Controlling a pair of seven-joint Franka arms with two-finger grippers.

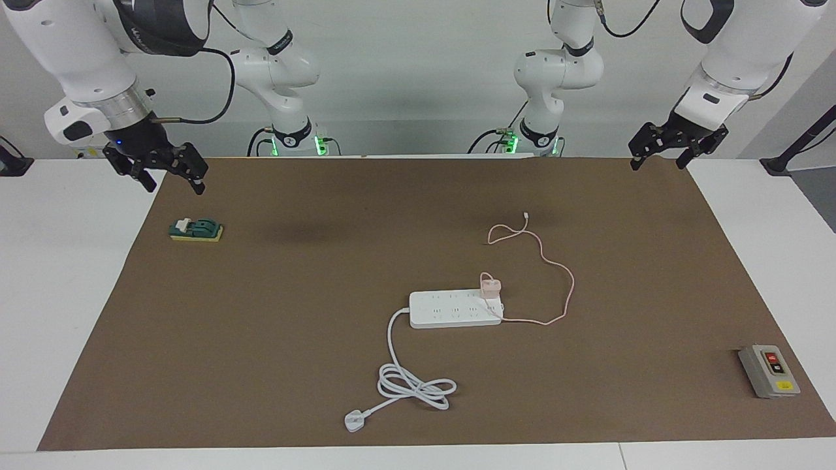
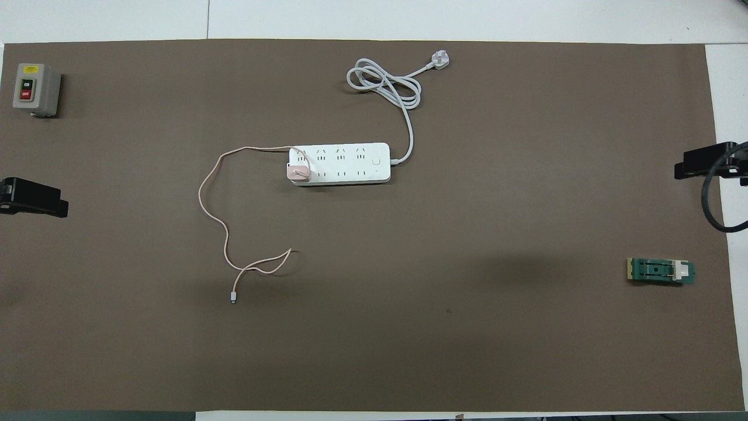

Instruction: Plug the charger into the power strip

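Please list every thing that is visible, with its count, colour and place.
power strip: one, white, middle of the mat.
charger: one, pale pink, seated on the strip's end toward the left arm; its cable loops nearer the robots.
coiled cord: one, white, farther from the robots than the strip.
button box: one, grey, left arm's end.
knife switch: one, green, right arm's end.
mat: one, brown.
left gripper: black, waits raised.
right gripper: black, waits raised.
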